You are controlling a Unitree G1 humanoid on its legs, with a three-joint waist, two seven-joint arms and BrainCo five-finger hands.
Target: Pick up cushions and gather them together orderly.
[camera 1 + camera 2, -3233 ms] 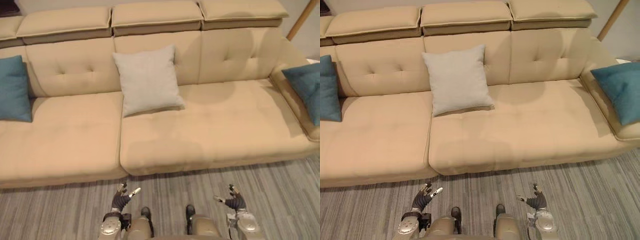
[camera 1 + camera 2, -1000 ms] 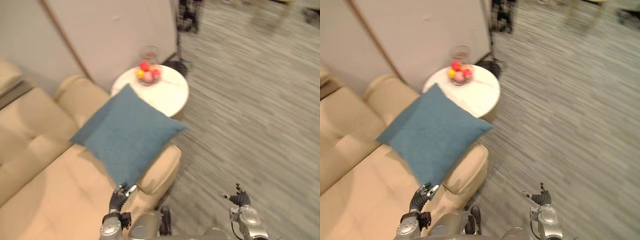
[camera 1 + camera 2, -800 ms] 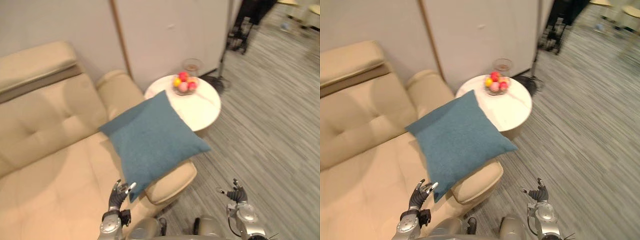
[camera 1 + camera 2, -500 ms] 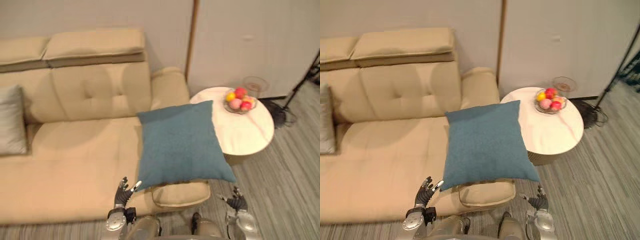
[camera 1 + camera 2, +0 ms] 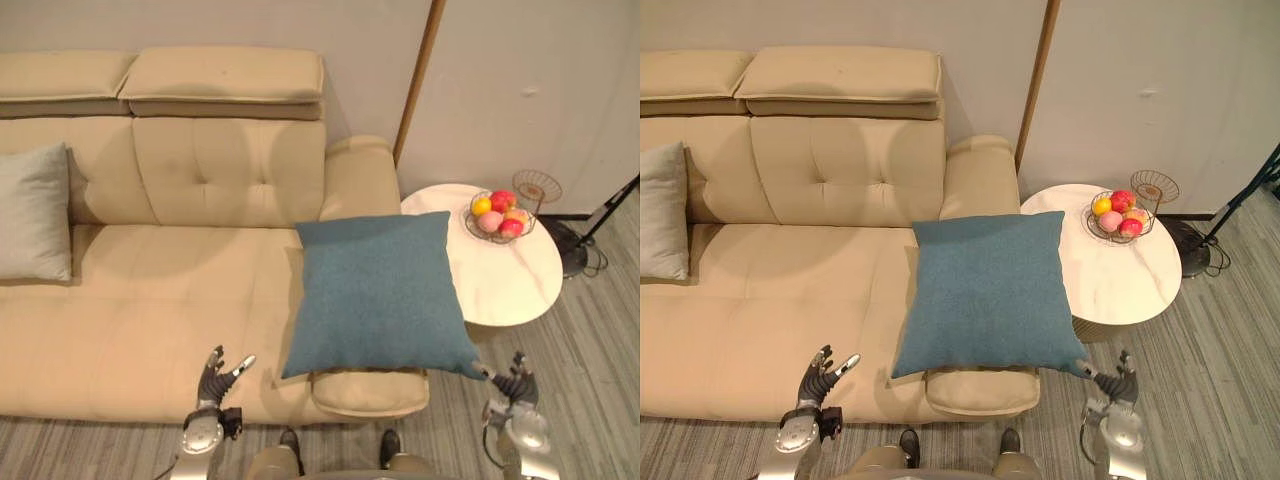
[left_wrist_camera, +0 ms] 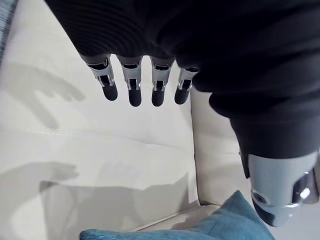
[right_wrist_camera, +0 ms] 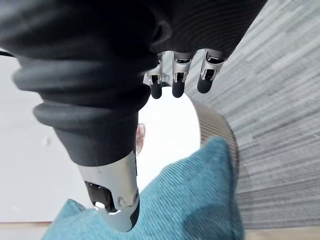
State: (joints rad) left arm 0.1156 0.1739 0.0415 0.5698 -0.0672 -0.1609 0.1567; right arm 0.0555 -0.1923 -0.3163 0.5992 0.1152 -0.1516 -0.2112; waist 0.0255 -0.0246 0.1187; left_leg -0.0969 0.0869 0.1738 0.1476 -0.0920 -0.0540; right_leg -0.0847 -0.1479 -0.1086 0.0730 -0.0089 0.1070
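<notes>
Teal cushion [image 5: 378,295], one of two, leans on the armrest of the one beige sofa [image 5: 180,290] at frame centre; the grey cushion [image 5: 35,213] stands at the left edge. One round white table [image 5: 505,275] at right bears one fruit bowl [image 5: 498,215]. Left hand [image 5: 213,375] and right hand [image 5: 516,383], along the bottom edge, are spread and empty. Since half a second ago the camera has swung, showing more grey cushion; neither cushion moved.
</notes>
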